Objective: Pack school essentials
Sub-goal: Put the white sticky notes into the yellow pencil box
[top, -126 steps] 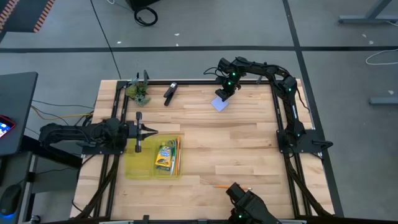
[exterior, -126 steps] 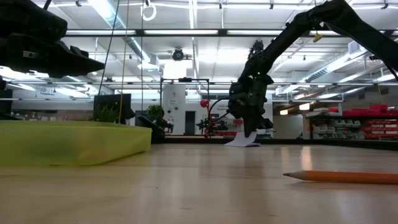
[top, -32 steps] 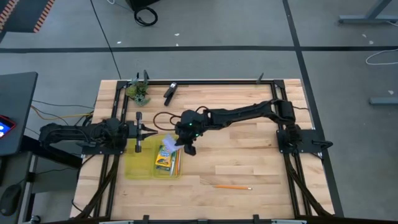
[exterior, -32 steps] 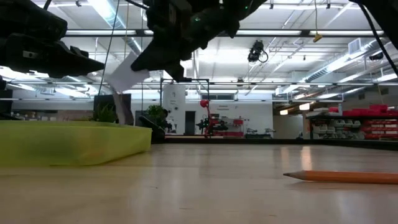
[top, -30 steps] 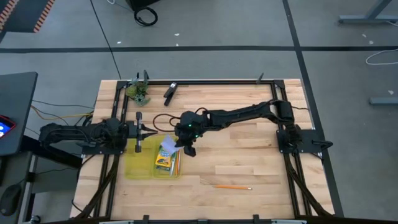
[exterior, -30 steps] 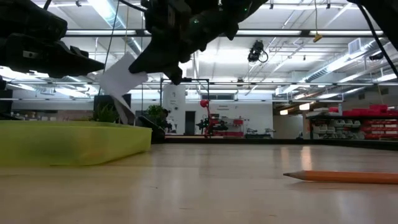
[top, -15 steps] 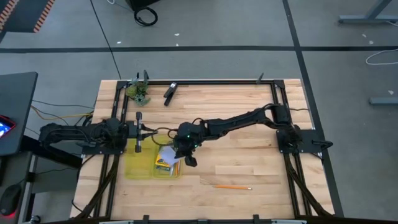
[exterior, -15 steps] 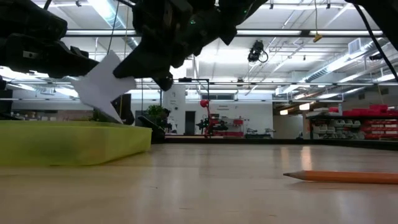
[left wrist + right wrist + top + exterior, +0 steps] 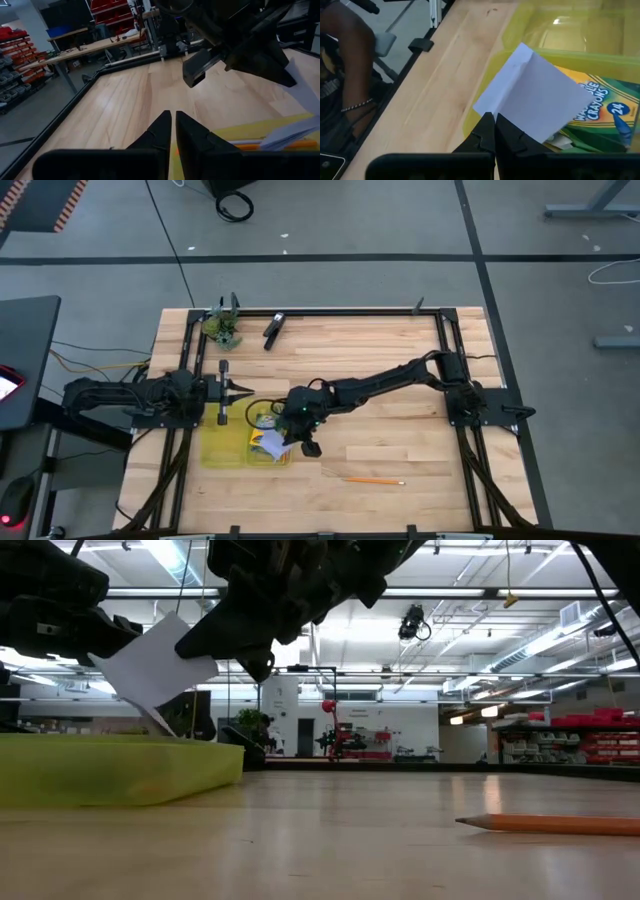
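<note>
My right gripper (image 9: 299, 436) is shut on the pale blue square notepad (image 9: 267, 442) and hovers over the yellow tray (image 9: 218, 448) near the table's left side. A yellow crayon box (image 9: 598, 105) and orange pencils (image 9: 284, 432) lie in the tray. In the low view the notepad (image 9: 155, 670) stands tilted above the tray's wall (image 9: 110, 770). My left gripper (image 9: 240, 390) is shut and waits beside the tray's far edge. One orange pencil (image 9: 375, 480) lies flat on the table near the near edge. My right gripper pinches the notepad between its two fingers at one edge, near a corner (image 9: 496, 114). The fingers slant down from the table's right. The pad is tilted over the tray, and its low corner (image 9: 165, 728) dips to the rim. I cannot tell whether it touches the contents.
A black oblong tool (image 9: 273, 330) and a green leafy clump (image 9: 222, 328) sit near the table's far left edge. A dark frame (image 9: 445, 370) runs around the tabletop. Bare wood lies between the tray and the right side. A person's arm (image 9: 350, 65) shows beyond the table.
My right gripper has moved toward the table's near edge and up, carrying the notepad from the table's far side to over the tray's middle. The pad has stayed tilted and risen from the table. The gripper has kept its hold.
</note>
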